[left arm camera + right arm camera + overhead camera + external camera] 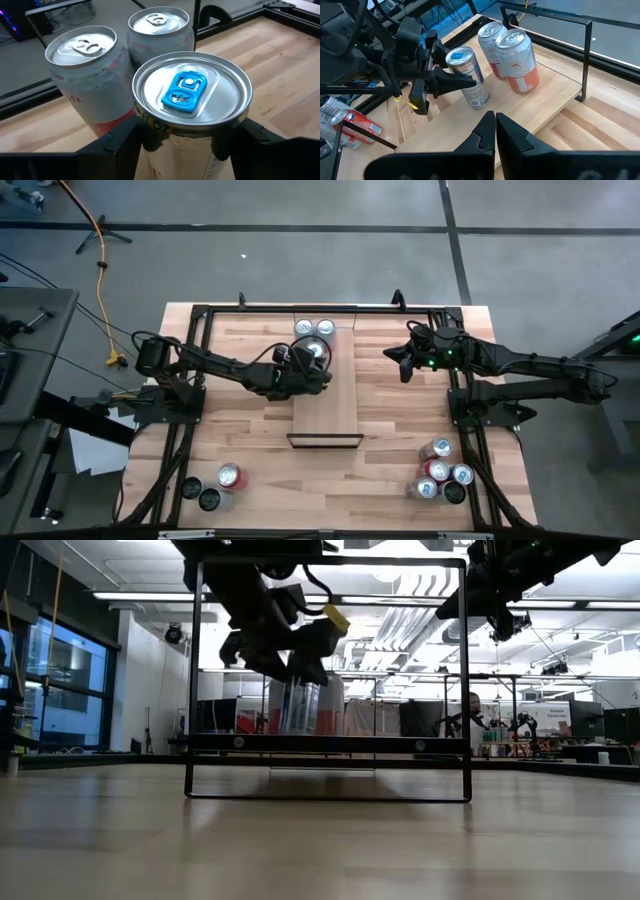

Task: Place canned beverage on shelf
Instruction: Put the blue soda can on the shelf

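Note:
The shelf [325, 410] is a light-wood plank with a black frame, raised above the middle of the table. Two white-and-orange cans [314, 328] stand on its far end. Just nearer than them stands a silver can with a blue tab [192, 92], and my left gripper [313, 361] is shut on it. In the right wrist view this can [466, 75] is upright on the plank. My right gripper [495, 125] hangs shut and holding nothing above the table, to the right of the shelf. My left gripper pinches the silver can between its two fingers [127, 140], on opposite sides of the side wall [150, 132] just below the top rim. The fingers come from the table's left side, slanting a little downward. The can is upright, its base [479, 104] on the shelf.
Three cans [210, 486] stand at the table's near left corner and several more [440, 472] at the near right. A black metal frame [300, 308] runs along the table's edges. A person [472, 712] shows far off in the room.

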